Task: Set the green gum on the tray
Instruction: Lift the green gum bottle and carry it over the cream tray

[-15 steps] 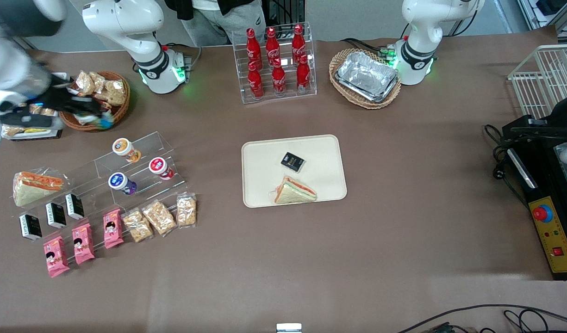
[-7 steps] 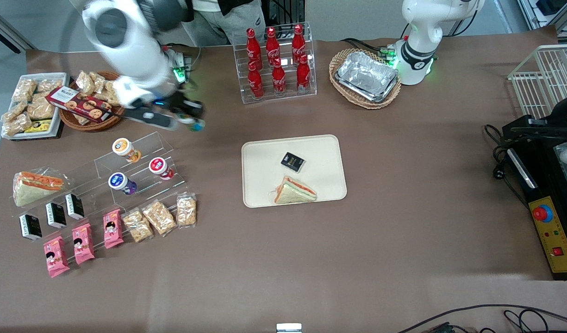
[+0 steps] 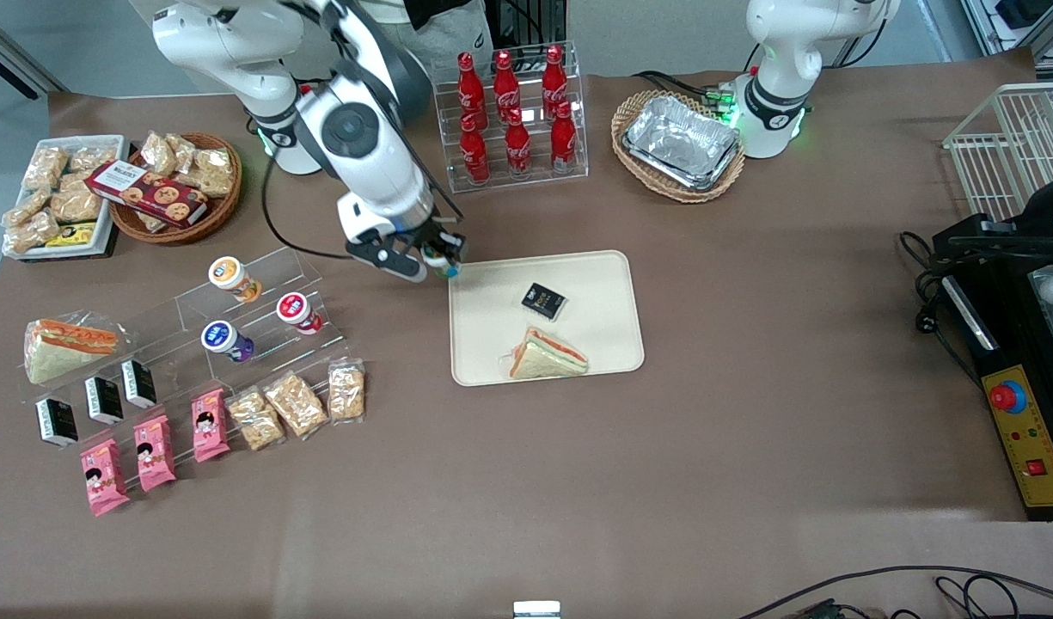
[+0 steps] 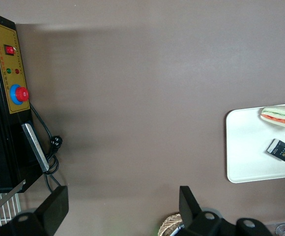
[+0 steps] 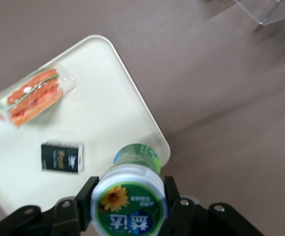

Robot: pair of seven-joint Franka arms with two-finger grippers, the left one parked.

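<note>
Gripper (image 3: 441,258) clamped on one green gum (image 5: 129,200).
Below it: one tray (image 3: 483,344) bearing one sandwich (image 3: 547,354), one black packet (image 3: 543,301).

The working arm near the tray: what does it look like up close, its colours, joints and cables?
The working arm has glossy white rounded shells with grey-black bands at the joints and a round dark grey cap on one joint. A green light glows at its base, and a thin black cable loops beside it. Its end effector, at the tray's corner, is black; in the wrist view the fingers show round screw heads.
</note>
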